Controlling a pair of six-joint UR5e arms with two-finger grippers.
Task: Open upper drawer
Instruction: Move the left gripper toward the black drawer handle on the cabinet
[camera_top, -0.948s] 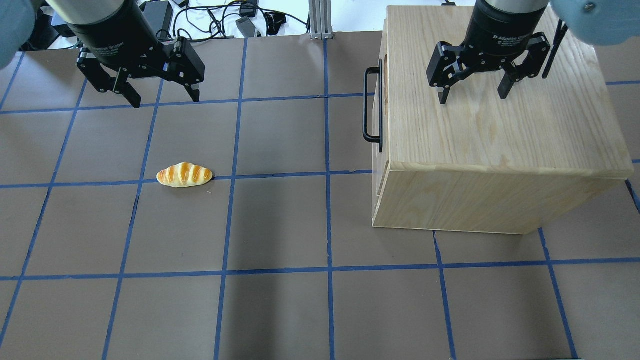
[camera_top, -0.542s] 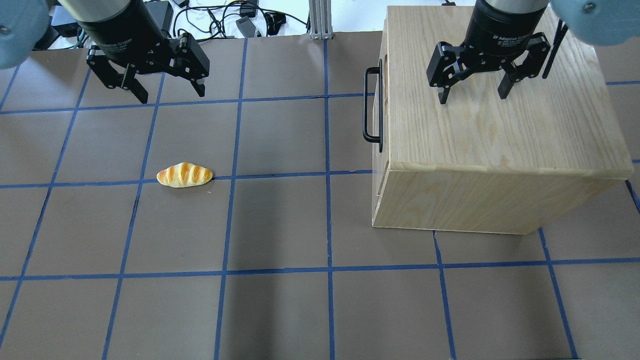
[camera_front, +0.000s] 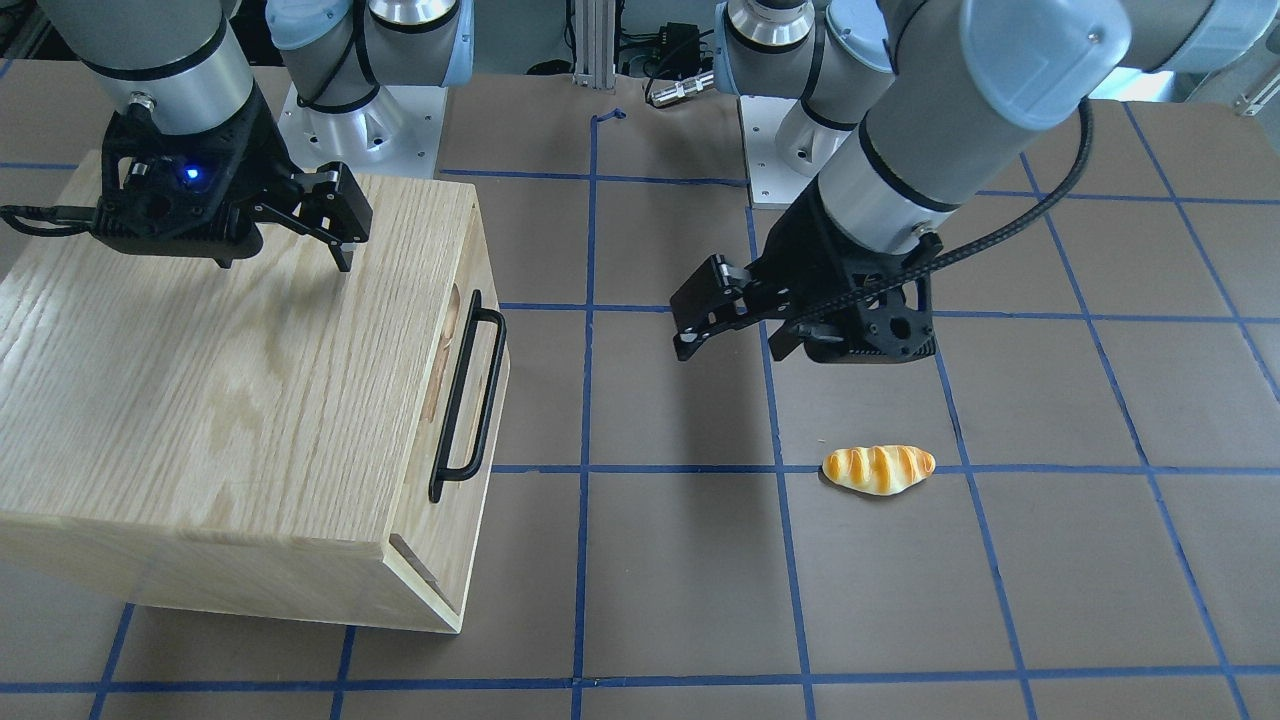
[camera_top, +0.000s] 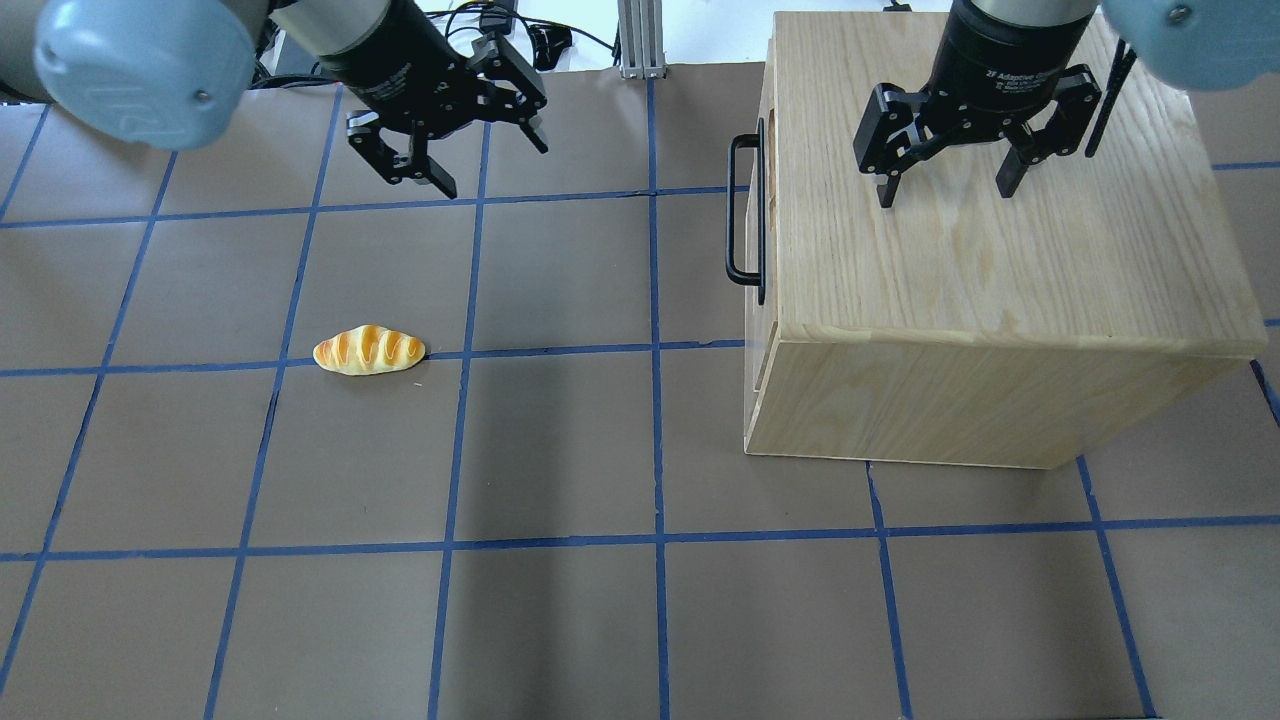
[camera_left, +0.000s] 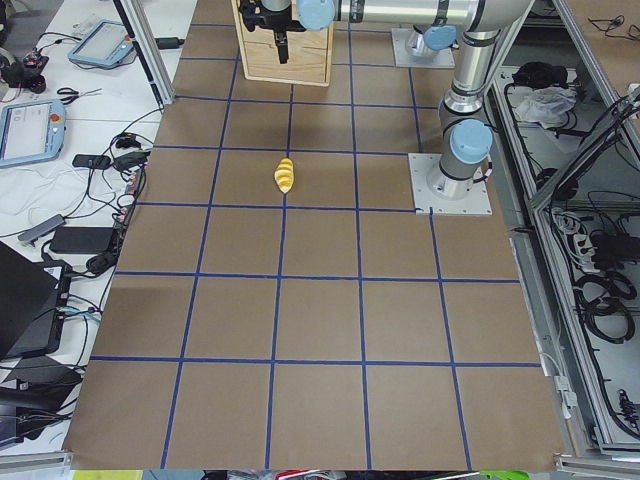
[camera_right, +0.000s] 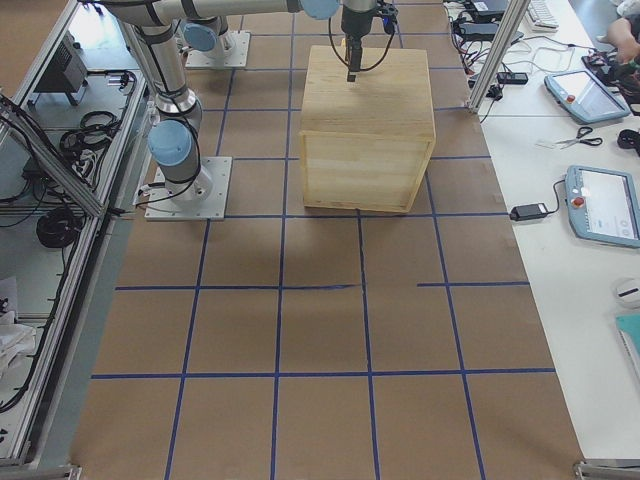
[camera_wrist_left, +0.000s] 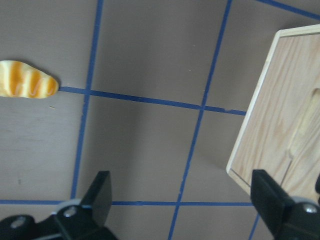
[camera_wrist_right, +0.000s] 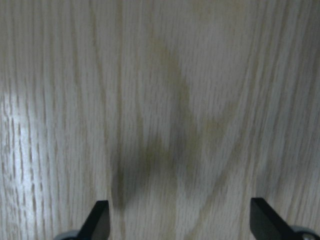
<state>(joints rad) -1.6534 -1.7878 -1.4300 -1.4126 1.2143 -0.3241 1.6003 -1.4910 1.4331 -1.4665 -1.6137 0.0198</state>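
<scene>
at the table's left, the left gripper (camera_top: 492, 163) hangs above the mat with its fingers apart, well clear of the bread roll (camera_top: 369, 350). right of centre, the upper drawer (camera_front: 432, 430) appears flush in the cabinet (camera_top: 1000, 280), handle facing left. the right gripper (camera_top: 945, 195) hovers over the cabinet top, fingers spread.

Splayed end effector (camera_wrist_right: 180, 220) over oak-grained surface (camera_wrist_right: 170, 95)

The left tool (camera_top: 494, 169) now hangs much nearer the upper drawer (camera_front: 468, 265) than before, shifted sideways above the tabletop (camera_top: 560, 440) toward the drawer's black handle (camera_top: 745, 210), its wrist rotated and its spread fingers angled differently.
</scene>
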